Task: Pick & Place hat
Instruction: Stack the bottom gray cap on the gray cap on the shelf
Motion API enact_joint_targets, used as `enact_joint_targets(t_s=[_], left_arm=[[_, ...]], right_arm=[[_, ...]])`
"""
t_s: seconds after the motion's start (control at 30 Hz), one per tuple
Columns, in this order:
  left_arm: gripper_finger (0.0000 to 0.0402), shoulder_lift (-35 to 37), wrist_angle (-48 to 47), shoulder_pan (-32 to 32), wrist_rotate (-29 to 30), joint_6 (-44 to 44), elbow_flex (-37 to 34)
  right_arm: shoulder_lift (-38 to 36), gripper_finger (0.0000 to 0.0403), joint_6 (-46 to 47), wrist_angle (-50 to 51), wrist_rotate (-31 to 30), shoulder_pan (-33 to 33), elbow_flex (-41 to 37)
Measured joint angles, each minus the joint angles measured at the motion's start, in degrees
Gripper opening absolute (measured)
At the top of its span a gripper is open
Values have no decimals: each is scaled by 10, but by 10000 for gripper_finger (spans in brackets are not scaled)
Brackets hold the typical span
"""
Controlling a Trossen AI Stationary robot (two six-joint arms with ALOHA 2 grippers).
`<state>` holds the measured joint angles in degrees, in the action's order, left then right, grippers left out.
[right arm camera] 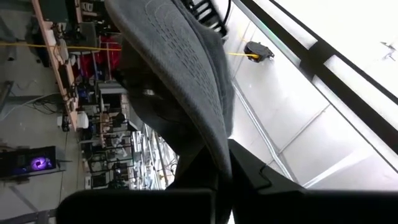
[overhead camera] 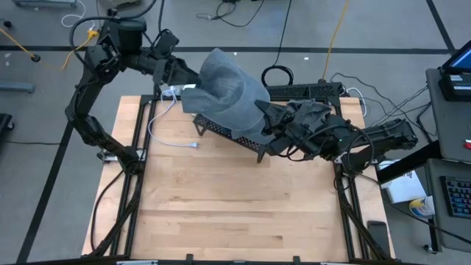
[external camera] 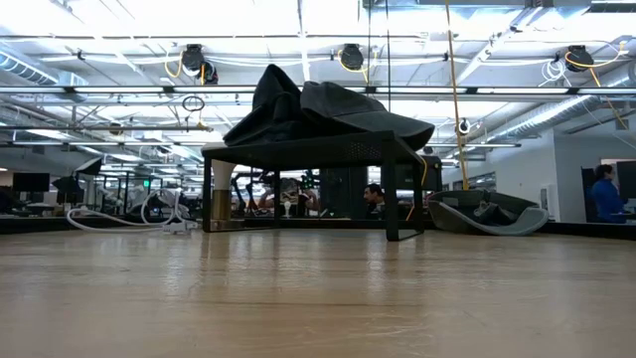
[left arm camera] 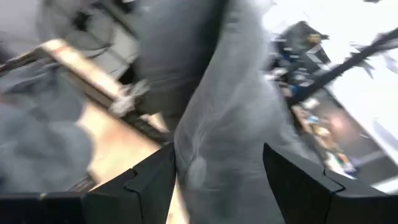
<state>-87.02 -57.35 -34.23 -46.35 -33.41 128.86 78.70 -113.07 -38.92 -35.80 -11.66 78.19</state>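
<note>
A: Where is the hat (overhead camera: 228, 92)?

B: In the air above the rack (overhead camera: 228, 132). The right gripper (right arm camera: 217, 171) is clenched on its brim; the left gripper (left arm camera: 214, 171) straddles the crown, jaws released.

A: Handling?

B: Likely light and soft (it folds). Grip the stiffer brim.

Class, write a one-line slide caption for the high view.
Grey hat held above a black rack, both grippers at it.
</note>
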Motion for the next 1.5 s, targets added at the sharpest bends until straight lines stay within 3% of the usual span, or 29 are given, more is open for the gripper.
enact_joint_targets(t_s=[0.17,0.6,0.9,1.03,1.37,1.5], left_arm=[[243,0,70,17,-57,-53,0],[243,0,182,21,-135,-161,0],[238,1,178,21,-125,-183,0],[198,1,176,21,-121,-183,0],[29,1,176,21,-121,-173,0],[21,1,177,18,-121,-170,0]], right_arm=[[0,4,1,1,0,0,0],[0,5,15,27,-3,-1,0],[0,6,27,59,-4,-3,1],[0,6,27,58,-4,-4,1],[0,6,29,58,-4,-5,1],[0,8,29,60,-2,-5,1]])
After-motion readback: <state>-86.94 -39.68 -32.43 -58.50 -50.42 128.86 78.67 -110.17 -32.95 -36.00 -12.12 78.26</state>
